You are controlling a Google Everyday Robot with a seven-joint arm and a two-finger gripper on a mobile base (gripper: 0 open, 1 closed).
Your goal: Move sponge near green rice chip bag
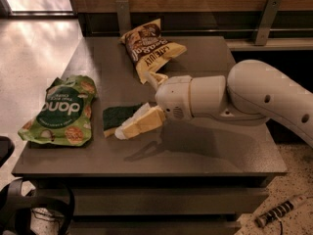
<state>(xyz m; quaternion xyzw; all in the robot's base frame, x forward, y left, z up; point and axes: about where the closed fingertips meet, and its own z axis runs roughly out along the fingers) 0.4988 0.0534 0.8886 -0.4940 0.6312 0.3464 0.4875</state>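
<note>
The sponge, dark green on top with a pale yellow body, lies on the grey table just right of the green rice chip bag. A narrow gap separates it from the bag's right edge. The bag lies flat at the table's left side, with its dark green round label up. My gripper is right beside the sponge on its right. Its jaws are spread: the lower cream finger lies against the sponge's right end, and the upper finger stands well above it. The gripper holds nothing.
A brown and yellow chip bag lies at the back of the table, just behind my gripper. My white arm reaches in from the right over the table. A wall with metal brackets runs behind. The floor is on the left.
</note>
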